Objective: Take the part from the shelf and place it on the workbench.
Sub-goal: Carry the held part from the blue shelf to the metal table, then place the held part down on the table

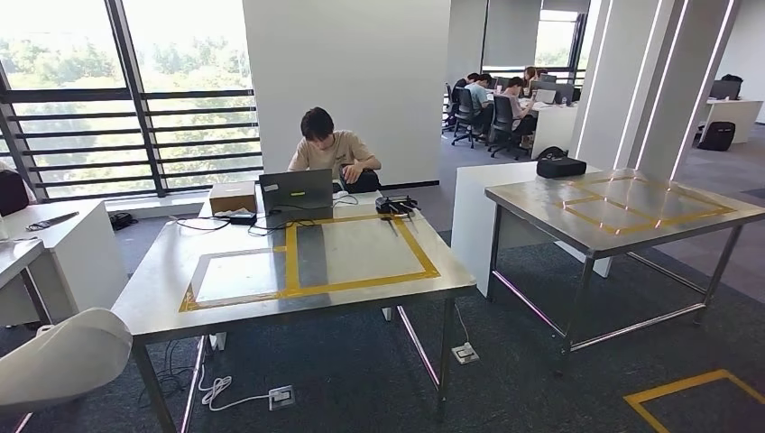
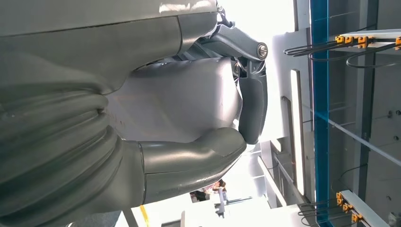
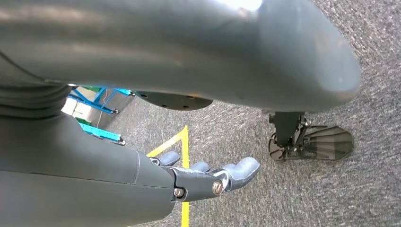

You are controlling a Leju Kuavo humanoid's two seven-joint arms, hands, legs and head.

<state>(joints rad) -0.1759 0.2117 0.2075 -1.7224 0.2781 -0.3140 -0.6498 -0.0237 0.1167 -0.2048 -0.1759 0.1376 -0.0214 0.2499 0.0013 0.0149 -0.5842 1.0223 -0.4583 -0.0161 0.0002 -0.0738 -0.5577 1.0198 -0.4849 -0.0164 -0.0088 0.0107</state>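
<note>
One silver part sits pinned in your left hand, thumb below and a dark finger hooked over its end; that wrap looks meant to keep it from slipping while you carry it. Ahead, the workbench with its yellow taped frame awaits, well apart from you, a person with a laptop seated at its far side. Your right hand hangs over the carpet, fingers loosely extended and apart, holding nothing.
</note>
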